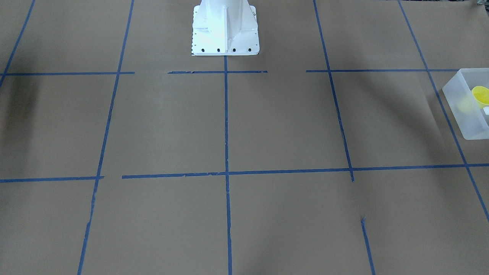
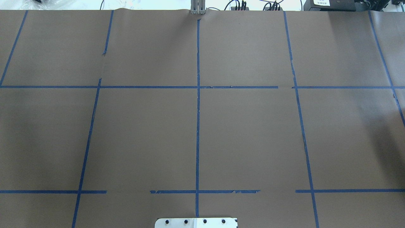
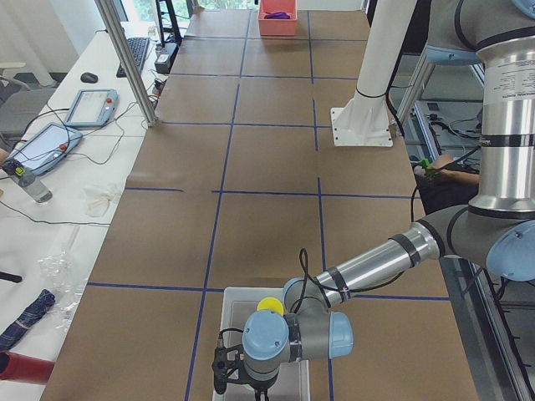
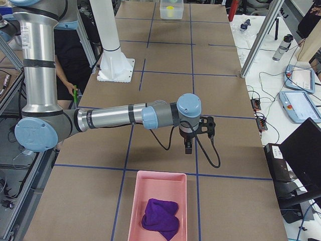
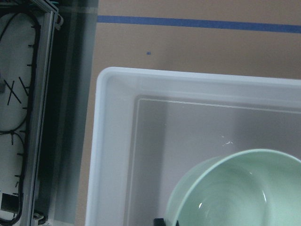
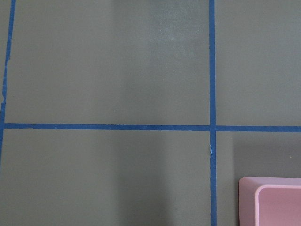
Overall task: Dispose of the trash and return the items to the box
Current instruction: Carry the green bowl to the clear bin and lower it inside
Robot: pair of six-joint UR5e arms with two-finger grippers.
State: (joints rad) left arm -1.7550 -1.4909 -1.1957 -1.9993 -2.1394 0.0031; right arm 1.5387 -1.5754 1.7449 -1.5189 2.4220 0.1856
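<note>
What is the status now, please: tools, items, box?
Left tool over box, state unclear. Right tool aloft, state unclear. Cup inside box. No obstruction seen.

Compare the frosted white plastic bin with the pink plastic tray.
The frosted white plastic bin is translucent; the pink plastic tray is opaque. The bin holds a small yellow plastic cup, and a pale mint-green round bowl is at the bin, whether held or not being unclear; the tray holds a crumpled purple cloth. Both are rectangular, open-topped.

yellow cup [image 1: 480,95] inside frosted box [image 1: 463,114], mint bowl [image 5: 240,188] there too, held or resting unclear
</note>
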